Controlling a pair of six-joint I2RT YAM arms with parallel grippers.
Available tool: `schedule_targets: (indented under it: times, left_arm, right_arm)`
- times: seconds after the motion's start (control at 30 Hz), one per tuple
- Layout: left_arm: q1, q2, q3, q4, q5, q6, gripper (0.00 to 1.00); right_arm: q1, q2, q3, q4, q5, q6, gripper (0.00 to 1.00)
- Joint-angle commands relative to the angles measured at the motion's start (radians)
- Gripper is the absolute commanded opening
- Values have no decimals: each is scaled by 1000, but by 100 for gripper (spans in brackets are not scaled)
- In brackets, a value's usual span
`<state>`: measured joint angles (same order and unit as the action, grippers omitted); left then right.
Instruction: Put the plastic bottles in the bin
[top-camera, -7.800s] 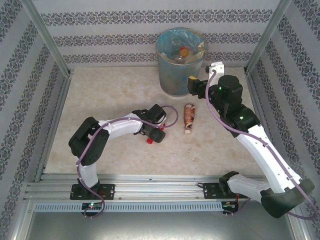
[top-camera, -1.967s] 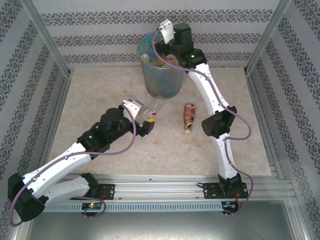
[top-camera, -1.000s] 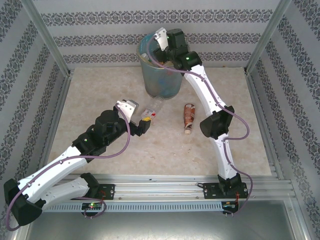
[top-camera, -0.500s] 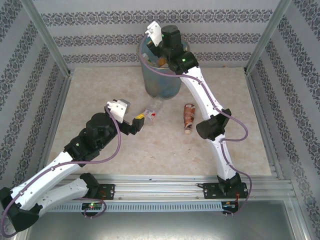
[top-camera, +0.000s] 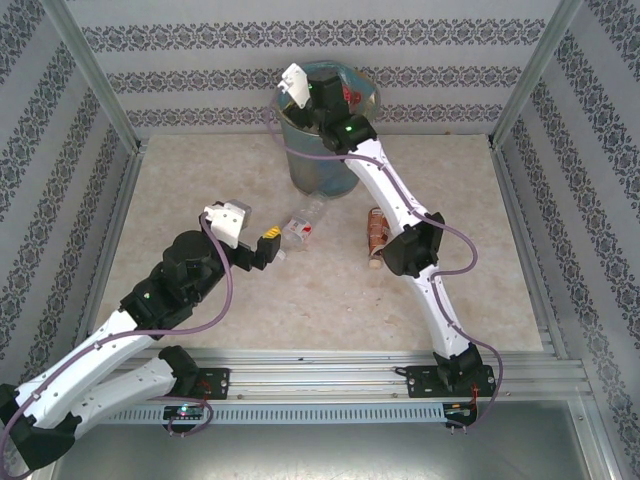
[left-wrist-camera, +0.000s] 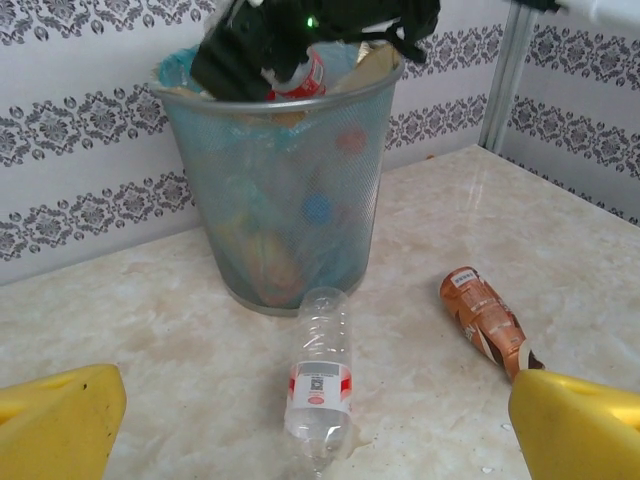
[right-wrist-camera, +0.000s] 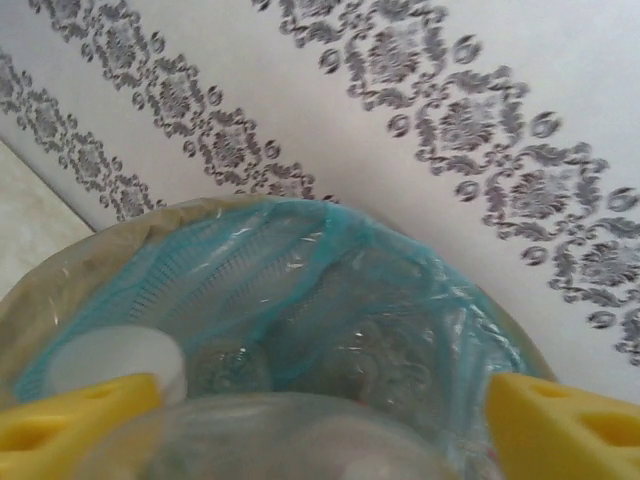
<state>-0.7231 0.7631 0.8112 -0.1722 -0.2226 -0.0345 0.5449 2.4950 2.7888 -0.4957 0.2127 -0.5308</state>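
The bin (top-camera: 322, 150), grey mesh lined with a blue bag, stands at the back. My right gripper (top-camera: 335, 100) hangs over its mouth, jaws open. A clear bottle (right-wrist-camera: 270, 440) with a red label lies loose between the fingers, above the bag (right-wrist-camera: 330, 290), beside a white cap (right-wrist-camera: 118, 362). On the table a clear red-labelled bottle (top-camera: 300, 229) lies just ahead of my open left gripper (top-camera: 276, 247), apart from it. In the left wrist view that bottle (left-wrist-camera: 322, 372) lies between the yellow fingertips (left-wrist-camera: 62, 420). A brown bottle (top-camera: 377, 232) lies to the right.
The bin (left-wrist-camera: 280, 200) holds several bottles, seen through the mesh. Patterned walls and metal posts close in the table (top-camera: 200, 180) at the back and on both sides. The right arm's elbow (top-camera: 408, 250) hangs near the brown bottle (left-wrist-camera: 487, 322).
My right gripper has opened over the bin, letting go of the bottle it held, and shifted well to the left. The left gripper rose well up and shifted a little toward the back left.
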Motion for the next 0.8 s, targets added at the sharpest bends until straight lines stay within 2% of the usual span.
schedule_targets:
  times: [0.0, 0.27, 0.6, 0.77]
  left_arm:
    - [11, -11, -10, -20, -28, 4, 99]
    - [11, -4, -13, -8, -22, -4, 99]
    - [12, -15, -22, -11, -26, -8, 99]
    - [13, -16, -24, -11, -23, -9, 99]
  right_arm:
    - [23, -14, 22, 17, -43, 40, 93]
    - [23, -86, 21, 24, -216, 226, 94]
    - [-18, -160, -5, -23, -404, 489, 88]
    - [-36, -196, -86, -59, -364, 527, 69]
